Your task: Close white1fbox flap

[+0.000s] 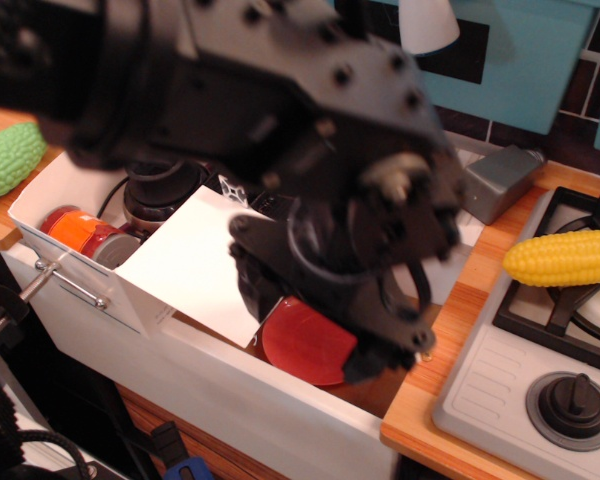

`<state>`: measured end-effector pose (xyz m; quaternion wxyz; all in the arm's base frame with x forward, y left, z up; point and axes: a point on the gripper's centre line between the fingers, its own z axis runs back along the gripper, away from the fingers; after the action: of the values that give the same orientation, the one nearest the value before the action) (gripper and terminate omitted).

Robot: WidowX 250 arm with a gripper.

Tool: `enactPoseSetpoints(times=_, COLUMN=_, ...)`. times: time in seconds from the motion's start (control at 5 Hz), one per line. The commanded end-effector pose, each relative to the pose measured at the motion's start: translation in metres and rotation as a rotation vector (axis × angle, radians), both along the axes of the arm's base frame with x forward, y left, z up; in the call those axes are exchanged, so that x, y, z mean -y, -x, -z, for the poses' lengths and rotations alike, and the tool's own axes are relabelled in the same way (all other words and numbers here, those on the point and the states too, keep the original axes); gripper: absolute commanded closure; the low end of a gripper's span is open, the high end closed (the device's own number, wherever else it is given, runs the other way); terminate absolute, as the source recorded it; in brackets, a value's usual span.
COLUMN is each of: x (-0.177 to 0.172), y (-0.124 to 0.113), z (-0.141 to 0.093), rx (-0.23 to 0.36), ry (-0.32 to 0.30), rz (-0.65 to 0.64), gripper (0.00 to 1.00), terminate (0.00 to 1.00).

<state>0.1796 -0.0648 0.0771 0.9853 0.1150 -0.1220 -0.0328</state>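
The white1fbox (68, 182) stands open at the left, inside the sink, with an orange can (80, 232) and a dark jar (158, 185) in it. Its flap (185, 265) is a plain white panel that slopes from the carton's edge out toward the red plate (305, 345). My black gripper (312, 325) is blurred by motion. It hangs over the plate at the flap's right edge, with its fingers apart and nothing between them. One finger (252, 292) is at the flap's corner. The carton's print is hidden.
The white sink basin's front wall (270, 405) runs below the plate. A green bumpy vegetable (10, 160) lies far left. A grey block (500, 180), a yellow corn cob (565, 255) and a stove knob (575, 400) are on the right.
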Motion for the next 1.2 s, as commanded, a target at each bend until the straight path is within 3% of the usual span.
enactPoseSetpoints(times=0.0, x=0.007, y=0.0, z=0.018, rx=0.023, ry=-0.026, rz=0.064, gripper=0.0, terminate=0.0)
enactPoseSetpoints(times=0.6, x=-0.012, y=-0.008, z=0.042, rx=0.057, ry=-0.036, rz=0.108, gripper=0.0, terminate=0.0)
enactPoseSetpoints(times=0.8, x=-0.025, y=-0.011, z=0.043, rx=0.044, ry=-0.032, rz=0.15, gripper=0.0, terminate=0.0)
enactPoseSetpoints(times=1.0, x=-0.025, y=-0.013, z=0.036, rx=0.022, ry=-0.068, rz=0.16, gripper=0.0, terminate=0.0)
